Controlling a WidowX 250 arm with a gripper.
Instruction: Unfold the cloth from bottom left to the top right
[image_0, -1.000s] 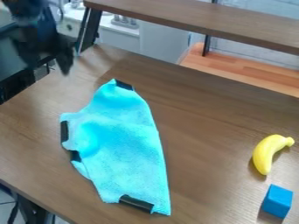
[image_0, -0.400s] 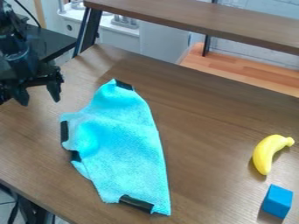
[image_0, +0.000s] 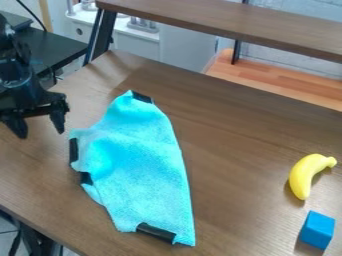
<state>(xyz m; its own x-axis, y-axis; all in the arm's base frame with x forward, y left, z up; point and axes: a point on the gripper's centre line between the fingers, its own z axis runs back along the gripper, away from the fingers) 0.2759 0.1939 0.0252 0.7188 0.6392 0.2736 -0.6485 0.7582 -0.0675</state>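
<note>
Turquoise cloth (image_0: 143, 167) stretches near to far, narrow end farthest.

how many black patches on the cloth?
4. Top patch at the cloth's far tip; upper-left patch and lower-left patch along its left side in view; bottom patch at the near edge. Folds may hide more.

Lane betw. cloth (image_0: 143, 170) & 2 obstacles: banana (image_0: 306, 173), block (image_0: 316, 230); shelf (image_0: 220, 19) at back, ht. hard to tell.
</note>
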